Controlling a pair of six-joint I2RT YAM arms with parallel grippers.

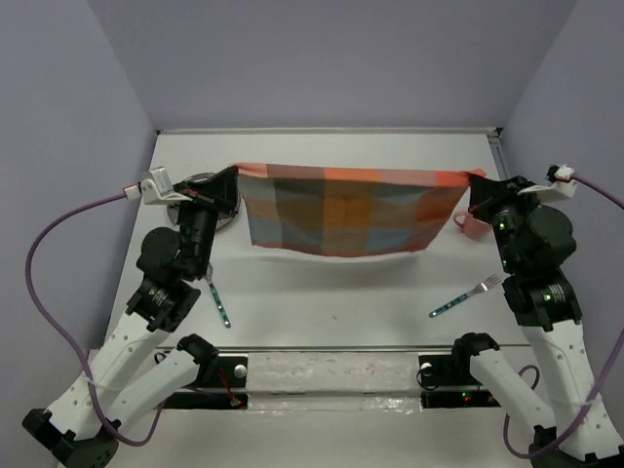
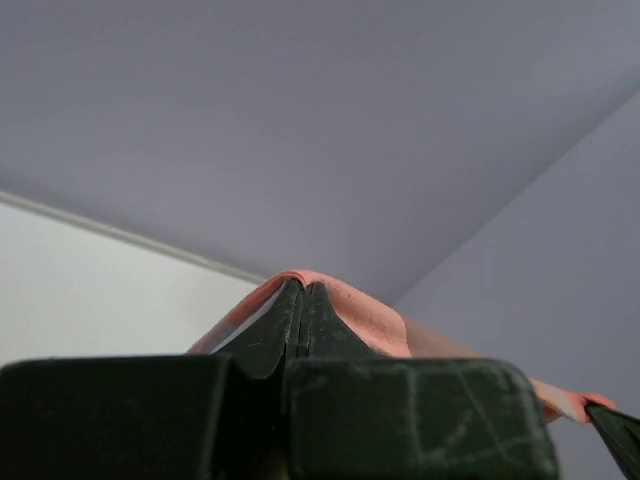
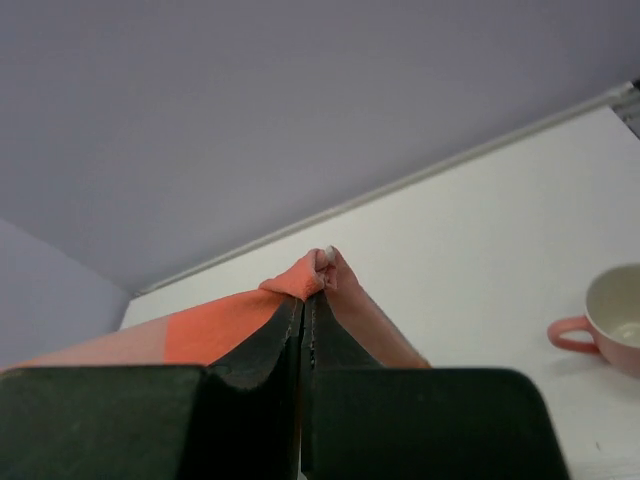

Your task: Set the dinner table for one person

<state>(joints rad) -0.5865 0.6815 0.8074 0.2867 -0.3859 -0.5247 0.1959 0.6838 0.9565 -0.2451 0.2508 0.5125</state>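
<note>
Jaws on both sides are clamped tight, each pinching a top corner of the checked cloth (image 1: 341, 210). The left gripper (image 2: 303, 292) has orange fabric bunched over its closed tips. The right gripper (image 3: 305, 300) has a little nub of the corner poking out above its tips. The cloth hangs stretched between them, above the dinner table (image 1: 322, 302), with its bottom edge sagging in the middle. Can't tell from above whether that edge touches the white top. The table itself runs under and all around the cloth, out to the grey walls.

Stuff that's hard to read:

- **Left of the cloth:** a grey round thing (image 1: 198, 179), mostly buried under the left arm, so no idea what it is.
- **Right of the cloth:** a pink cup (image 3: 610, 310) sits on the table. It's cut off by the frame edge in the right wrist view and half hidden behind the arm from above.
- **Lower right of the cloth:** a fork (image 1: 468, 295) with a teal handle lies in the open.
- **Lower left of the cloth:** another teal-handled utensil (image 1: 218, 298), its upper end tucked under the left arm. Knife or spoon, can't say.
</note>
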